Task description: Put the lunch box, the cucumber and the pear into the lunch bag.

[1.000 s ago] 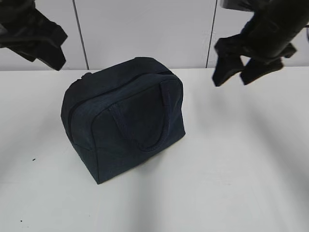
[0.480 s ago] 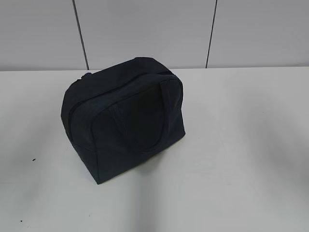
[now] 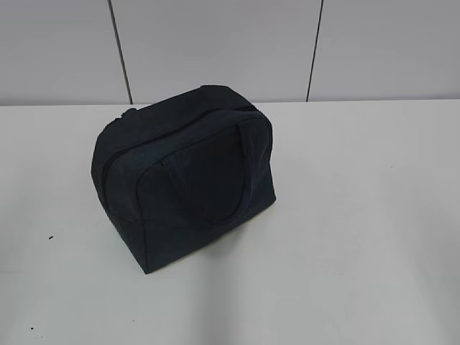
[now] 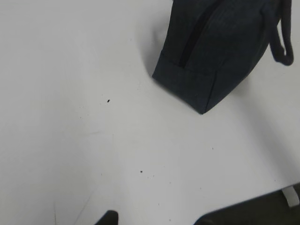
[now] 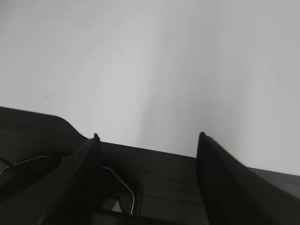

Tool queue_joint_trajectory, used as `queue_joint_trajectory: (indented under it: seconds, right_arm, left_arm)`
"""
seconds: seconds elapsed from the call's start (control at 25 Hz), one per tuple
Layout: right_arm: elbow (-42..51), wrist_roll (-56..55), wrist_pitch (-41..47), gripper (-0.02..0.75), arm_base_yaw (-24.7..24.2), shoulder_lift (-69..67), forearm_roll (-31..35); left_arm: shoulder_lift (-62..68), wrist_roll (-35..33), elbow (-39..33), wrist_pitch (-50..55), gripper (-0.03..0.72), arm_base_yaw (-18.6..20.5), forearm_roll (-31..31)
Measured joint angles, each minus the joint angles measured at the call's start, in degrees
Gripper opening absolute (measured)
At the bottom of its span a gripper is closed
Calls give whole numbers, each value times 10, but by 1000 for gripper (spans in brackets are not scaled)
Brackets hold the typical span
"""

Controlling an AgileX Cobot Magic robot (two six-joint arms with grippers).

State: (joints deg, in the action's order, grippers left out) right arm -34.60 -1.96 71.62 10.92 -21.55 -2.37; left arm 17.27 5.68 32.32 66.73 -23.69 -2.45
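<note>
The dark navy lunch bag (image 3: 183,176) stands on the white table (image 3: 345,251), left of centre, with its zipper shut and a loop handle (image 3: 215,198) lying on its side. Its lower corner and zipper line also show in the left wrist view (image 4: 211,61). The lunch box, the cucumber and the pear are out of view. My left gripper (image 4: 154,218) is open and empty over bare table, near and left of the bag. My right gripper (image 5: 147,137) is open and empty, away from the bag. Neither gripper shows in the exterior view.
A grey panelled wall (image 3: 215,50) runs behind the table. In the right wrist view a dark surface (image 5: 159,183) with a thin wire lies below the fingers, at the table's edge. Small dark specks (image 4: 108,100) mark the table.
One second ago both arms hung in the top corners of the exterior view. They have since left that view. The bag has not moved.
</note>
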Motion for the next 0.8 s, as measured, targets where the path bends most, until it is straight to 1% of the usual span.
queue_joint_trajectory:
  seconds: [0.12, 0.24, 0.4, 0.52, 0.8]
  right_arm:
    - [33, 6, -1, 491, 0, 73, -20]
    - [39, 11, -13, 491, 0, 142, -25]
    - [50, 13, -37, 491, 0, 217, -27]
    - [57, 14, -46, 491, 0, 225, -27]
    - [58, 16, -51, 491, 0, 226, -23]
  left_arm:
    - [-56, 0, -8, -11, 326, 0, 0]
    - [-106, 0, -22, -30, 326, 0, 0]
    - [-149, 0, -24, -32, 317, 0, 0]
    - [-179, 0, -24, -32, 299, 0, 1]
    - [-183, 0, -24, -32, 271, 0, -1]
